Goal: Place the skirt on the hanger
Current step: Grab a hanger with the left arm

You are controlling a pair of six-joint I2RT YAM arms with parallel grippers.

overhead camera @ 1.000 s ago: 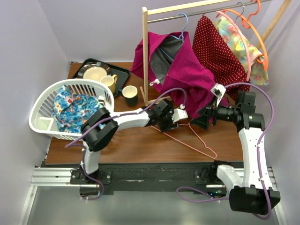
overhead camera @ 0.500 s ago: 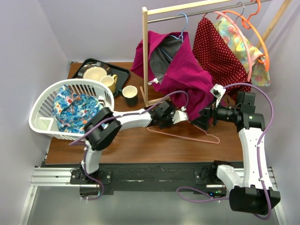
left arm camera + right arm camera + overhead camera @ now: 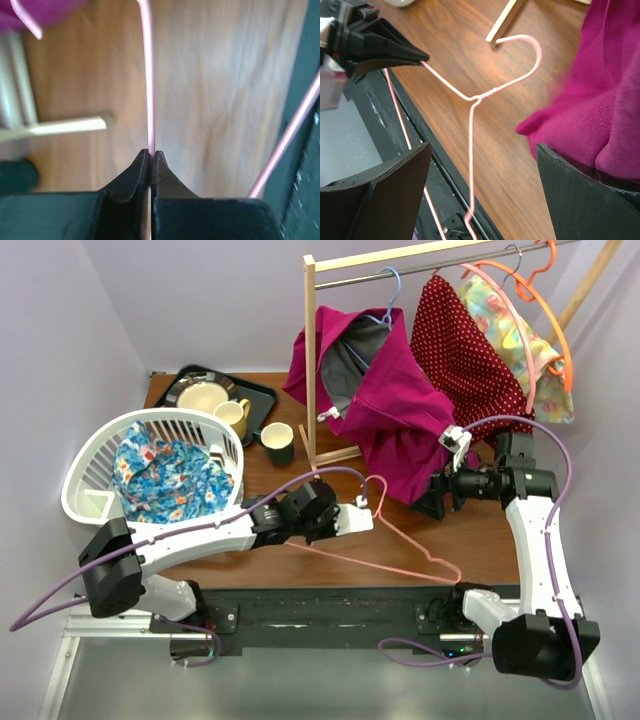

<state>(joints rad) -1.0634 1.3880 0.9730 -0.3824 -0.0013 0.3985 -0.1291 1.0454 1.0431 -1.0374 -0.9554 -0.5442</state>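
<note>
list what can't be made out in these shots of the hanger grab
- Hanger, left wrist view: only some wire shows; the shut left gripper and frame edges hide the rest.
- Dark shape, left wrist view: blurred, cut by the left edge.
- Magenta garment, right wrist view: cut by the right edge.
- Blue cloth in the basket, top view: crumpled, shape unreadable.

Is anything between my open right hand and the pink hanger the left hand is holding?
Nothing visible does. From the right wrist, the pink wire hanger shows in plain sight past the open right hand. The magenta garment hangs close beside one finger, off to the side. The left hand pinches its wire.
</note>
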